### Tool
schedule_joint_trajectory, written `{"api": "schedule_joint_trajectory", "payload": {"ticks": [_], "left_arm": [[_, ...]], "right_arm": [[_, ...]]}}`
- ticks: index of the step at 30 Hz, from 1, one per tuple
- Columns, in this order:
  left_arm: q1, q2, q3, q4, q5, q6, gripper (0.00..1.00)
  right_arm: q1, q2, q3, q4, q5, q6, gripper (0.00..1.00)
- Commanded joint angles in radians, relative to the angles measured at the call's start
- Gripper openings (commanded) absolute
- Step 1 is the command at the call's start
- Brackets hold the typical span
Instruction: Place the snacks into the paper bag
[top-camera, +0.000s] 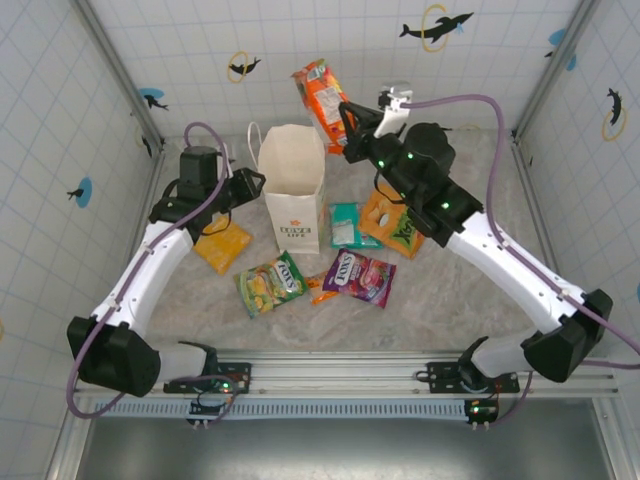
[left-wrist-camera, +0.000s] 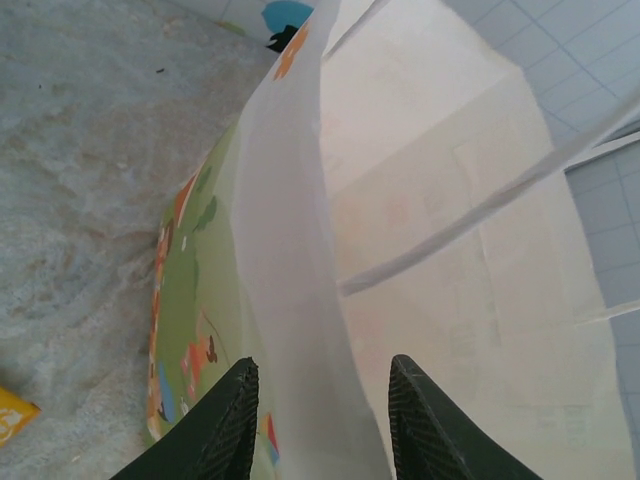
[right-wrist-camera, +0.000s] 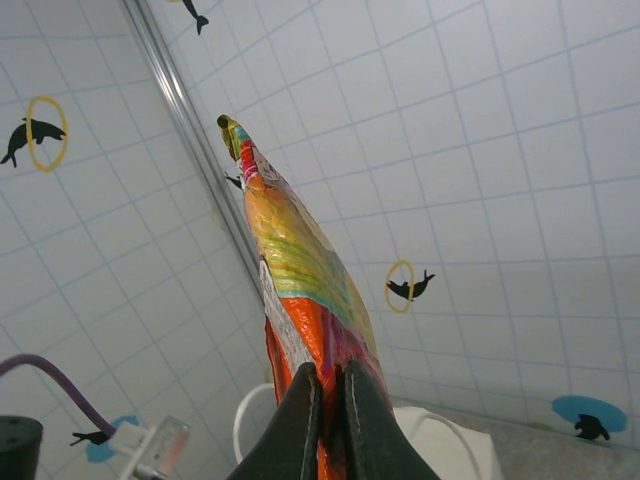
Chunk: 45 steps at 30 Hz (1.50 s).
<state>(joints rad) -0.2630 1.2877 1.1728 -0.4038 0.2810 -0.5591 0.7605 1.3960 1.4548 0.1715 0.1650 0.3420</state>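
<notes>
orange snack seemingly above paper bag

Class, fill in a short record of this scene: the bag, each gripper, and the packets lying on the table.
Paper bag: upright, open top, mid-table
Right gripper: shut on orange packet, held up near the bag's mouth
Left gripper: jaws apart, astride the bag's left wall
On table: yellow packet, green packet, purple packet, teal packet, orange-green packet
</notes>
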Motion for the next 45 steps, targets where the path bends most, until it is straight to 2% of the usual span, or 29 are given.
{"api": "schedule_joint_trajectory", "payload": {"ticks": [1,13,20,36,37,41,43,45], "left_arm": [[-0.005,0.01,-0.019,0.045,0.022,-0.021,0.35],[-0.004,0.012,-0.046,0.136,0.04,-0.058,0.21],[-0.005,0.018,-0.063,0.166,0.05,-0.071,0.17],[-0.005,0.022,-0.062,0.162,0.052,-0.07,0.17],[-0.005,0.022,-0.061,0.163,0.052,-0.069,0.17],[-0.005,0.024,-0.062,0.159,0.053,-0.066,0.16],[-0.005,0.025,-0.062,0.156,0.055,-0.064,0.16],[-0.005,0.024,-0.064,0.157,0.054,-0.061,0.16]], "right_arm": [[0.031,0.046,0.091,0.129,0.054,0.042,0.0],[0.091,0.197,0.107,0.168,0.144,0.15,0.0],[0.106,0.231,0.055,0.181,0.219,0.178,0.0],[0.116,0.298,0.039,0.143,0.217,0.216,0.0],[0.116,0.298,0.042,0.137,0.208,0.216,0.03],[0.117,0.298,0.078,0.09,0.187,0.214,0.29],[0.117,0.288,0.076,0.088,0.187,0.206,0.36],[0.117,0.271,0.067,0.086,0.189,0.192,0.39]]}}
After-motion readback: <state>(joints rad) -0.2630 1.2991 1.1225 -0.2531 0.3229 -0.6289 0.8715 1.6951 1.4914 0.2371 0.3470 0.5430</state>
